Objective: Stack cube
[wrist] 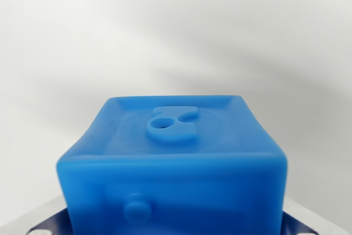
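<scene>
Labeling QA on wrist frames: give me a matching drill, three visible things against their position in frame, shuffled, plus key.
Things:
1. blue cube
2. raised emblem
3. round knob

Places:
A. low on the cube's camera-facing side, toward the wrist view's left
B. fills the lower middle of the frame, against a pale blurred background
C. centre of the cube's top face

Pairs: 1-B, 2-C, 3-A

The fingertips are not clearly visible, so the gripper state cannot be told.
</scene>
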You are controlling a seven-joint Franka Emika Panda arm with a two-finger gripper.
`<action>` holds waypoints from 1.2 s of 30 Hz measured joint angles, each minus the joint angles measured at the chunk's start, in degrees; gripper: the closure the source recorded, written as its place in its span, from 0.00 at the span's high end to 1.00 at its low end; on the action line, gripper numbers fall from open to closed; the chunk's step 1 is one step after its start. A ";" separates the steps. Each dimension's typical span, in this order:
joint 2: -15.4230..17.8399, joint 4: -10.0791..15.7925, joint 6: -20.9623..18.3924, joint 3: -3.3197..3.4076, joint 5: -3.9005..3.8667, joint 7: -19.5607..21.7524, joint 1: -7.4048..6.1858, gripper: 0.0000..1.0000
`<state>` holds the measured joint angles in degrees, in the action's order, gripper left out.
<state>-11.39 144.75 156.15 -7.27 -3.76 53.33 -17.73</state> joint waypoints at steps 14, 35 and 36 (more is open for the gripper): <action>6.88 0.16 -6.52 -0.22 2.32 -1.75 -0.07 0.00; 8.88 1.20 -7.66 1.52 3.05 -5.83 2.01 0.00; 8.95 1.28 -7.66 1.63 3.07 -6.09 2.15 0.00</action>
<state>-2.44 146.03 148.49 -5.63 -0.69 47.24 -15.58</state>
